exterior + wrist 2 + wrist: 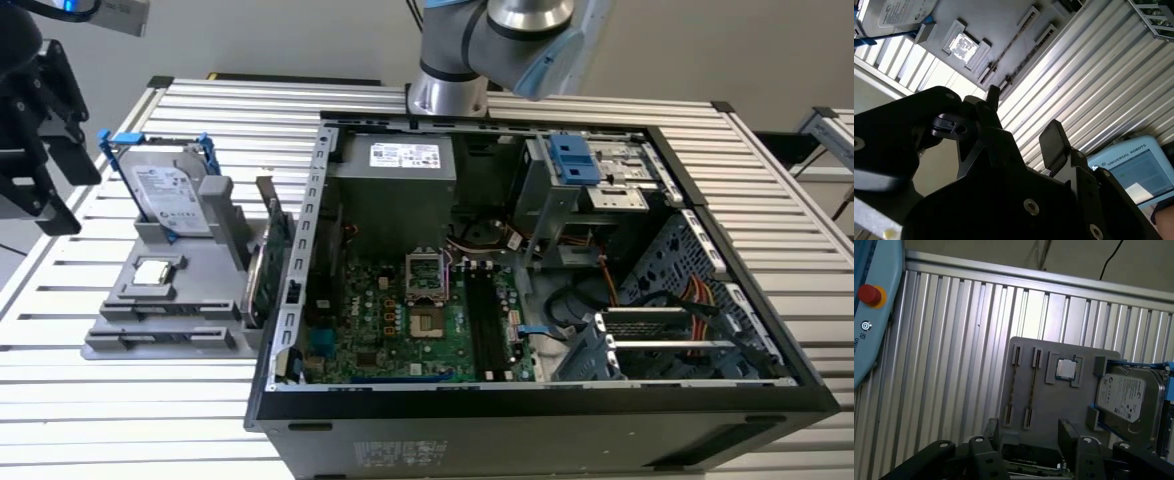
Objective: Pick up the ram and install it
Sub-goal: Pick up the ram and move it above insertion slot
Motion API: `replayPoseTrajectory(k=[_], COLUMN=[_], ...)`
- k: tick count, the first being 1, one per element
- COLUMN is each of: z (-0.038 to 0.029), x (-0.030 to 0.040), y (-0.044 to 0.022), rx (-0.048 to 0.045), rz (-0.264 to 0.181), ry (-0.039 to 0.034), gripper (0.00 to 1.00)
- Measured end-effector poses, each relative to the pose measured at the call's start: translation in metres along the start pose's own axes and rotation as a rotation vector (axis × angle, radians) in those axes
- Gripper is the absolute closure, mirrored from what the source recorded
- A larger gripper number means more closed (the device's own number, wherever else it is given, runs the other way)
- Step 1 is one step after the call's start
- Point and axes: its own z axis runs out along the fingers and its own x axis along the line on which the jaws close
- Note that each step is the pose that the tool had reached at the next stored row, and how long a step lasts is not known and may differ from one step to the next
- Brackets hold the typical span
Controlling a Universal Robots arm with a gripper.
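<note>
Pincer (1029,436) is hanging wide and empty near the tray (1054,407), where the ram (1032,387) is sitting edge-up, long axis pointing at the pincer's gap.

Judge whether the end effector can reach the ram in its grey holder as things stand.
Probably yes: the ram sits uncovered in the grey holder, and the open end effector hangs above it, nothing between.
</note>
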Motion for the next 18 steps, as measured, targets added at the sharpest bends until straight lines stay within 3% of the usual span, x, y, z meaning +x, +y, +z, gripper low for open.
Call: replayPoseTrajectory(k=[9,18], z=[0.0033,0.0079], x=[-0.0001,-0.0002], y=[0.0002,0.0], rx=[0.0003,0.0006], rz=[0.045,0.048], ry=[0.0001,0.0006], gripper=[0.0,0.0])
